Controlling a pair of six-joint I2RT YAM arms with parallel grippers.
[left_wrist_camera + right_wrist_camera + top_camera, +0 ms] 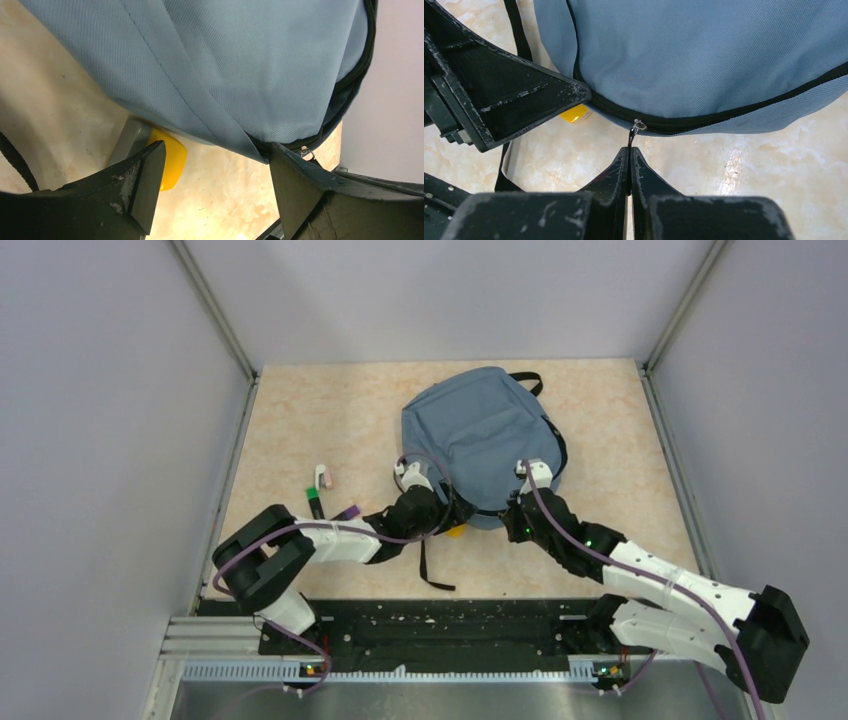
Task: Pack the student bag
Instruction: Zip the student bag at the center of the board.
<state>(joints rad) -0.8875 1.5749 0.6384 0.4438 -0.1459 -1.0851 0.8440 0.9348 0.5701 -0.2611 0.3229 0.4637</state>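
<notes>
The student bag (478,435), blue-grey with black straps, lies flat on the table, its zip edge toward the arms. My left gripper (215,150) is open at the bag's near edge (240,135), and the fabric corner sits between its fingers without being pinched. A yellow and grey object (169,156) pokes out from under the bag beside the left finger. My right gripper (630,150) is shut on the thin black zip pull (631,137), just below the metal slider (639,125). In the top view both grippers, left (452,512) and right (508,512), meet at the bag's front edge.
A pink and white item (322,477), a green marker (316,503) and a purple pen (346,512) lie to the left of the bag. A black strap (430,565) trails toward the rail. Grey walls enclose the table on three sides.
</notes>
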